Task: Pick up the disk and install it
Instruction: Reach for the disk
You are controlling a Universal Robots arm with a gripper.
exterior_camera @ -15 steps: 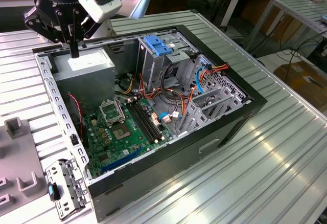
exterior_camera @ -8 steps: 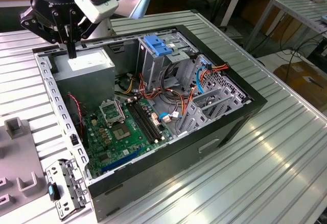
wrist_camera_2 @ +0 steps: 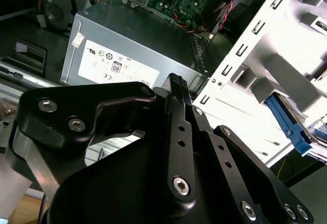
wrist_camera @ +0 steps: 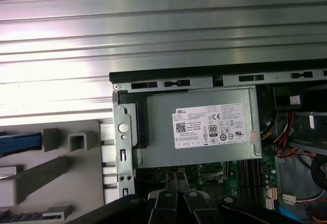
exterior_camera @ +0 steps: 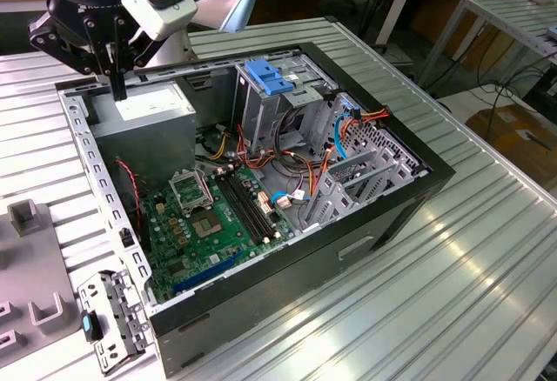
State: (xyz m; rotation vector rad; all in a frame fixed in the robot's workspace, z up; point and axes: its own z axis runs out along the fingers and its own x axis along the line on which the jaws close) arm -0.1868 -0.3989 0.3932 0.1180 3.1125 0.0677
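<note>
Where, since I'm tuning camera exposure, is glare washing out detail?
In the second wrist view the perforated metal frame is blown out to white; in the first wrist view a bright band glares across the ribbed table; in the exterior view the motherboard is evenly lit.

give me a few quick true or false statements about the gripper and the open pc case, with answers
1. The gripper hangs above the grey box with the white sticker. True.
2. The gripper holds a hard drive. False: it holds nothing.
3. The green motherboard lies exposed in the open case. True.
4. The metal cage has a red plastic cap. False: its cap is light blue.
</note>
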